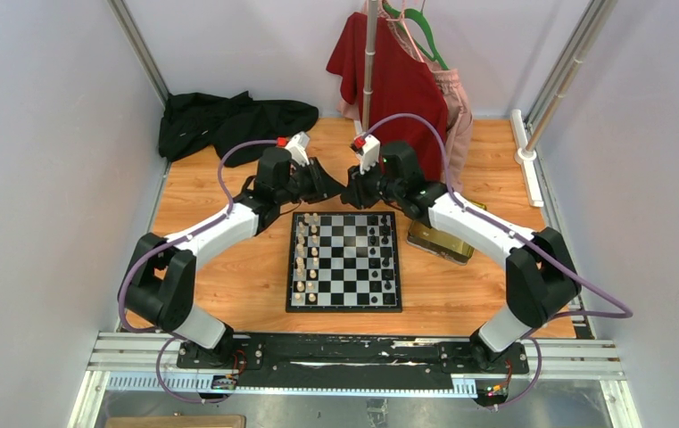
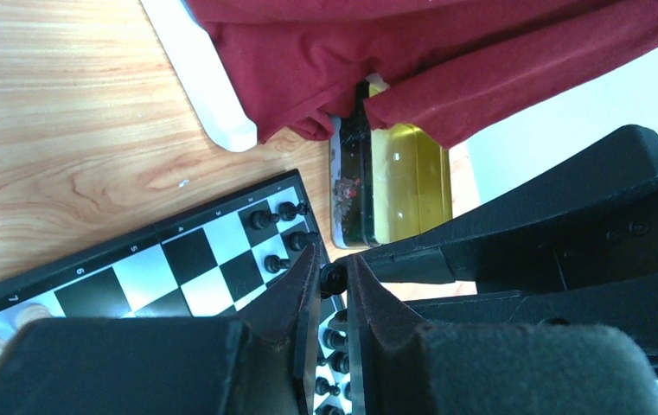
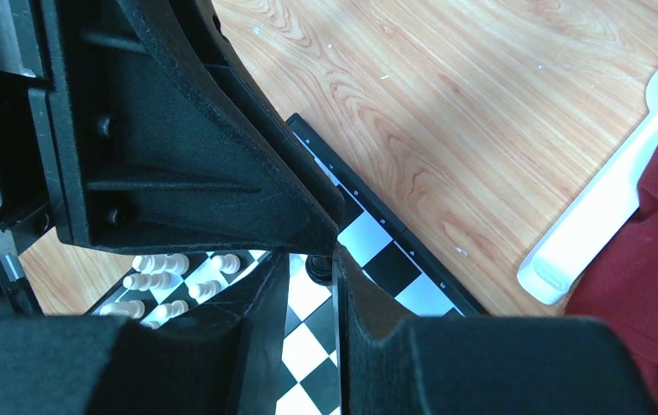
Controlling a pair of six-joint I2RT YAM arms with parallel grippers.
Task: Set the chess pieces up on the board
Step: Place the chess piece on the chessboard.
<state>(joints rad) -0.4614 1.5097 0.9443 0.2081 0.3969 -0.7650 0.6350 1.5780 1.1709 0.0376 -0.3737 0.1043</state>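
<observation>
Wooden worktop (image 1: 219,276) carries the board (image 1: 344,307) at its centre, with cream chess pieces (image 1: 307,259) ranked along its left columns and black chess pieces (image 1: 386,259) along its right. Above the board's far edge the left gripper (image 2: 334,266) is clamped on one black piece (image 2: 334,280) at its fingertips. The right gripper (image 3: 310,278) meets it tip to tip, jaws a little apart around that same piece and wider than it. Just right of the board lies a gold tray (image 1: 441,242), partly under the right arm (image 1: 478,227).
</observation>
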